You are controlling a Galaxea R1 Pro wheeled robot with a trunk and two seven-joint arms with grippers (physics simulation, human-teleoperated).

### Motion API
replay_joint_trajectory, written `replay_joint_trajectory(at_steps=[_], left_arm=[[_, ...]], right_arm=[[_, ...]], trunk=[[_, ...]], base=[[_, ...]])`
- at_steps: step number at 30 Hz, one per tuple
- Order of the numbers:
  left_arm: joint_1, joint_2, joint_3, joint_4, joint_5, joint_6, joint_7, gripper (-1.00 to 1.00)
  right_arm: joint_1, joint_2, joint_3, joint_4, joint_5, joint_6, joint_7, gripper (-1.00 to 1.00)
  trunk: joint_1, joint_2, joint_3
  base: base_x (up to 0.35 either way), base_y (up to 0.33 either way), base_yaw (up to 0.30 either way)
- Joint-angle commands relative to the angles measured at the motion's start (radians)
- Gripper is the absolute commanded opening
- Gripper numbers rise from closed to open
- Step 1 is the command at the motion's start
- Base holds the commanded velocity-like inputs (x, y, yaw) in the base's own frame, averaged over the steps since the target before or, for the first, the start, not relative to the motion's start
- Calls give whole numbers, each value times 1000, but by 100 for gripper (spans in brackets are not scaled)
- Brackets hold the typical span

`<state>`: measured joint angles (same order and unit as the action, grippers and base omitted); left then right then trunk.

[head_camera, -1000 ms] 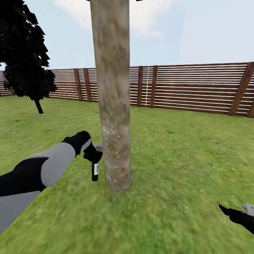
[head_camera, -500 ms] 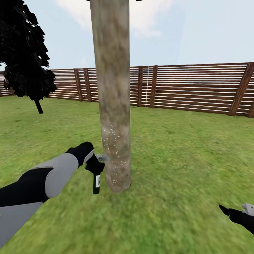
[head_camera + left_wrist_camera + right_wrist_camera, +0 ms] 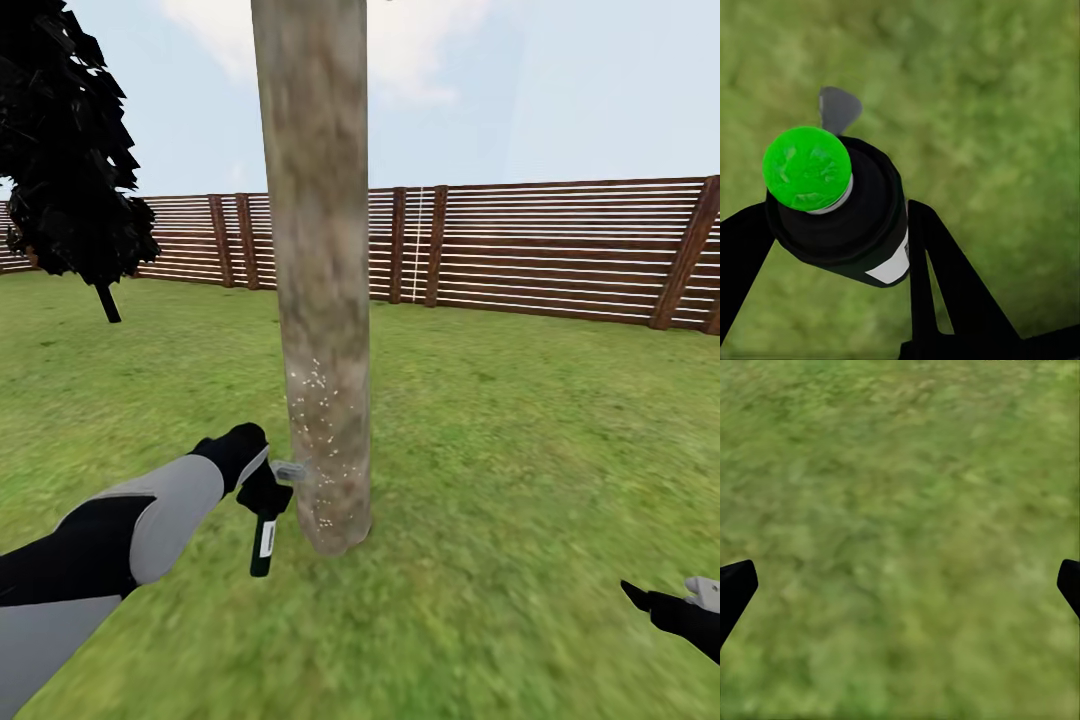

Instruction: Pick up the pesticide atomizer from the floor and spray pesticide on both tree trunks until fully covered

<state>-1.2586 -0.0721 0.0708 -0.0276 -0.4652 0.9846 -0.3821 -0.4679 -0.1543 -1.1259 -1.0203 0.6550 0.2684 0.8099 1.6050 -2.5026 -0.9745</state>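
Change: since a second ago the left tool (image 3: 265, 492) has dropped lower and slightly right along the tree trunk (image 3: 318, 280), carrying the pesticide atomizer (image 3: 263, 537) down with it; the bottle now tilts, its base swung toward the lower left.
Pesticide atomizer: lower centre-left of the head view, hanging dark and slim with a white label, just beside the trunk.
Left tool: clamped on the atomizer; in the left wrist view the black fingers (image 3: 945, 277) flank the dark bottle (image 3: 862, 225), whose green-capped end (image 3: 807, 168) faces the camera.
Tree trunk: pale grey-brown mottled column at upper and middle centre, pale specks (image 3: 318, 420) dotted over its lower part near the nozzle.
Floor: green grass (image 3: 500, 480) across the lower half.
Right tool: lower right corner of the head view (image 3: 690, 600); in the right wrist view the dark fingertips (image 3: 735, 589) stand wide apart over grass, holding nothing.
Fence: brown slatted boards (image 3: 560, 250) across the middle right.
Conifer: black tree (image 3: 70, 160) at upper left.
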Motion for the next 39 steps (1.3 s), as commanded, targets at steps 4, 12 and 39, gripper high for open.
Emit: replay_joint_trajectory(at_steps=[4,12,39], left_arm=[[2,-1,0,1,-1,1,0,-100],[42,-2,0,2,-1,1,0,-100],[87,-3,4,-71,0,-6,3,-100]], right_arm=[[0,0,0,-1,0,0,0,100],[0,0,0,-1,0,0,1,100],[0,0,3,1,0,0,0,100]], trunk=[[0,0,0],[0,0,0],[0,0,0]], base=[[0,0,154],[0,0,205],[-65,-209,187]])
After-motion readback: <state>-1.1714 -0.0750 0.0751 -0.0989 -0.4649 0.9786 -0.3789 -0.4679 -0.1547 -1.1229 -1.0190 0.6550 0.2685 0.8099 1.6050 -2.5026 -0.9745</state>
